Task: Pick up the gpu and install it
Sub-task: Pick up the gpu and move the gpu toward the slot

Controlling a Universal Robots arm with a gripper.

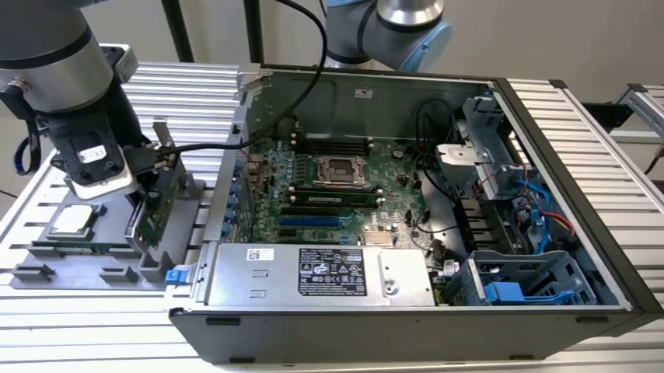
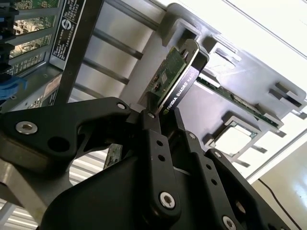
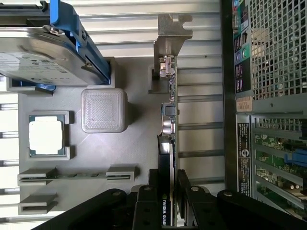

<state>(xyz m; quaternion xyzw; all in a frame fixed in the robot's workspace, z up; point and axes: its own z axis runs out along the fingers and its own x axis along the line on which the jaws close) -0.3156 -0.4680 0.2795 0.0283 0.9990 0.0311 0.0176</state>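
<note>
Grey tray (image 1: 62, 273) on the exterior view's left held a chip (image 1: 75, 220), gripper (image 1: 148, 159) above it was clenched on the gpu (image 1: 155, 214), gpu stood on edge in its tray slot, open computer case (image 1: 415, 330) sat just beside, rightward.

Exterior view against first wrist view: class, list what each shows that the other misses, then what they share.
Exterior view: the inside of the open computer case, with the motherboard and the power supply, plus the robot arm. First wrist view: the hard drive with blue rails, a gray square block, and the gripper, its jaws closed on the gpu. Shared: the gpu standing upright in the gray tray, the processor chip in its pocket, and the case beside the tray.
</note>
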